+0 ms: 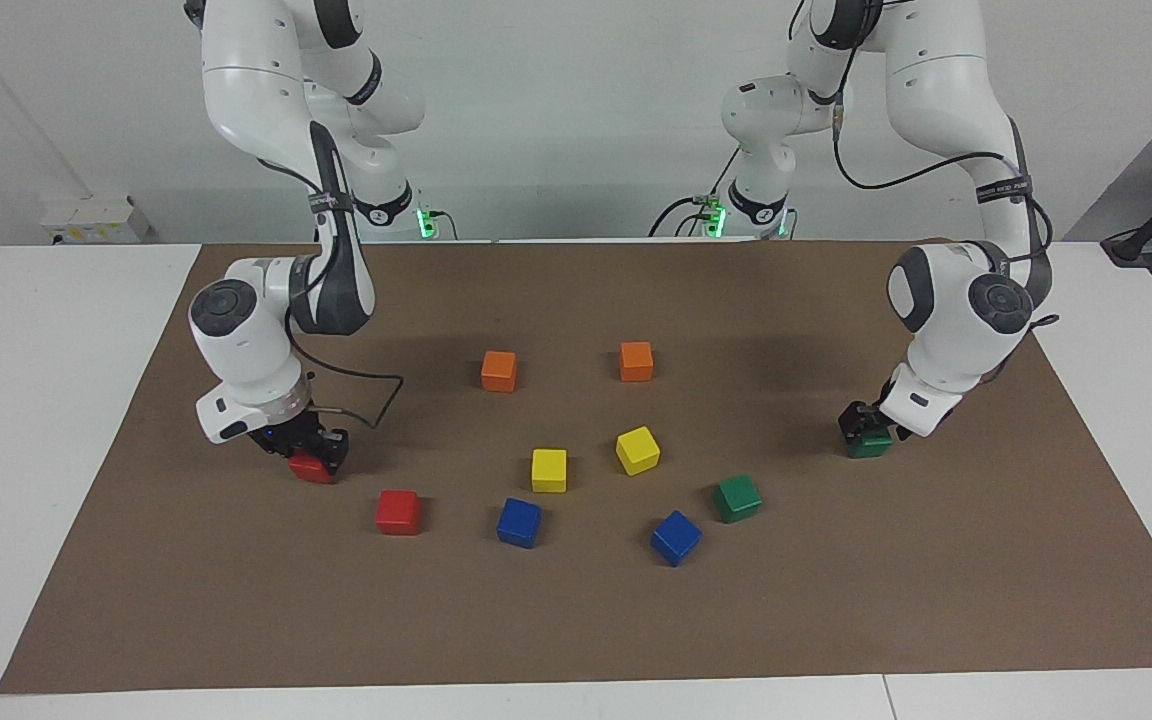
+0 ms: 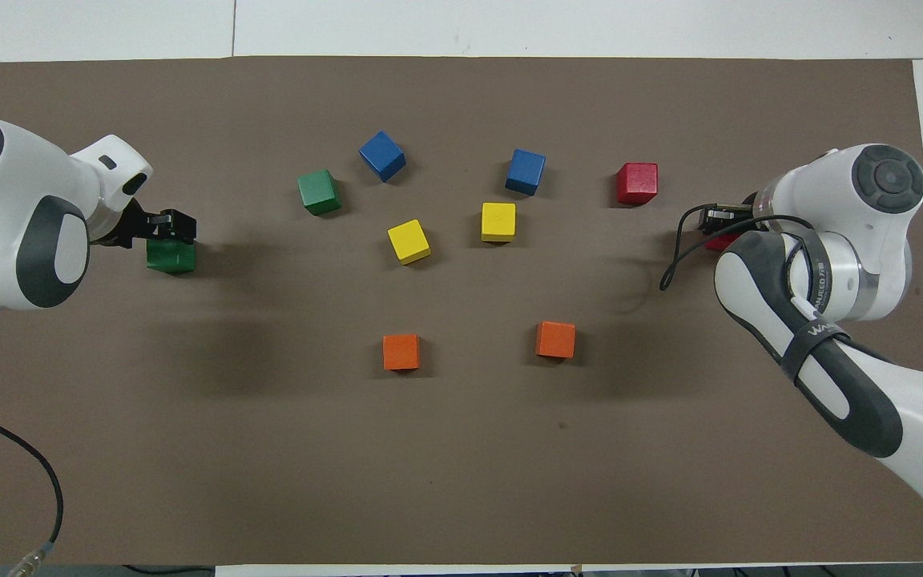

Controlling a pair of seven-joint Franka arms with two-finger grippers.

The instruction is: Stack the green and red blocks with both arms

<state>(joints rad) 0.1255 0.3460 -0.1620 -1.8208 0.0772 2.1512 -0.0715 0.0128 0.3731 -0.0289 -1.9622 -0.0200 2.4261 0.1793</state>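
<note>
You had the left gripper at middle right, fingers apparently parted around a grounded green block; the right gripper, middle left, clamped a red block, likely for stacking.

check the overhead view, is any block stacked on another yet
No, every block there, including the loose green block and loose red block, sits alone on the mat.

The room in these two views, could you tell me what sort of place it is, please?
Most likely a robotics lab bench: two white robot arms mounted at a white table, a brown mat laid as a work area, and coloured cubes scattered on it as practice objects.
</note>
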